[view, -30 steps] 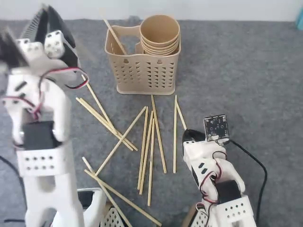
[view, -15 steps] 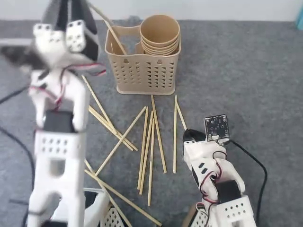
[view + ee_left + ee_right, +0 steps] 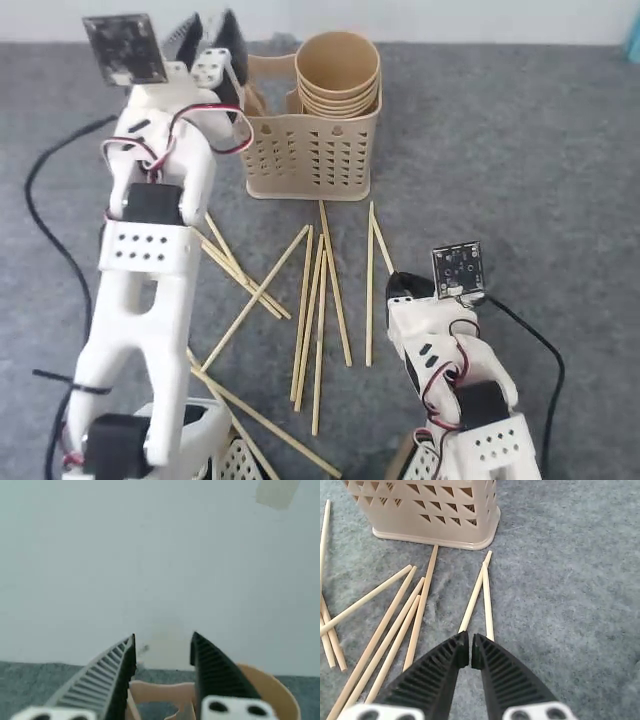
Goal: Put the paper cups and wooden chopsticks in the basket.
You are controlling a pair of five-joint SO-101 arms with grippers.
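Left hand (image 3: 163,639) partly open, nothing between the jaws, raised high over the rear corner of the basket (image 3: 310,150) on its own side. Stack of paper cups (image 3: 338,70) already nested in the basket's other end. Right hand (image 3: 470,639) pinched narrow, jaws all but touching and holding nothing, low over the counter (image 3: 520,150) at the near ends of two chopsticks (image 3: 486,600) lying in a shallow V, apex toward the basket's base. Further out, many more wooden chopsticks (image 3: 318,300) strewn loose and crossing on the counter between the two arms, well apart from the basket's mouth.

Judged as partway through the job: cups done, most sticks left to gather.

For the next grasp, choose a stick lying alone rather than one pinned under a crossing neighbour. Open the jaws before descending. Straddle the stick across its length, near the middle, and close only when down at counter level. Lift level, then tip one end down over the basket's mouth for an upright entry beside the cups. Release low, inside the rim, never from height.

Likely trouble: a thin round stick rolling out of the jaws, or catching on the rim and tumbling back onto the counter.
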